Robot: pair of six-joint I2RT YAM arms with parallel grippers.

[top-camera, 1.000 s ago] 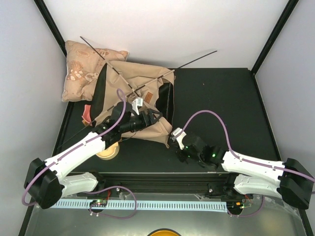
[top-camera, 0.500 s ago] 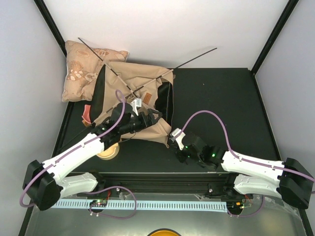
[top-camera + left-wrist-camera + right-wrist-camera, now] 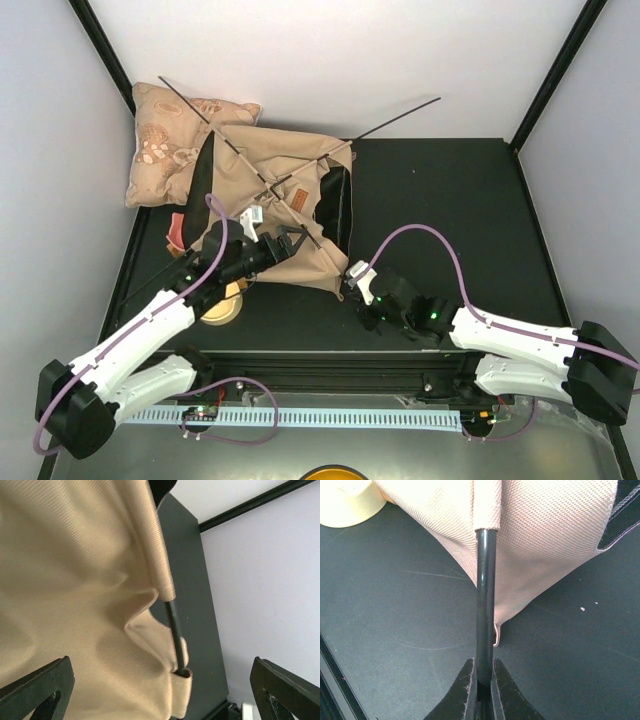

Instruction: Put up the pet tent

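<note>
Pet tent (image 3: 270, 195) collapsed on the table (image 3: 450, 200), beside the cushion (image 3: 165, 140).
Right fingers (image 3: 465, 690) clamp a pole (image 3: 485, 595) at the corner farthest from the cushion; left fingers (image 3: 37, 692), released wide, hover over the canvas (image 3: 75, 580).

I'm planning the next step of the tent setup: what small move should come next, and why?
Probably move the open left gripper over to pinch the corner tab of the tent: the right gripper is shut on the pole, which runs bare past that tab, apparently not tucked in.
</note>
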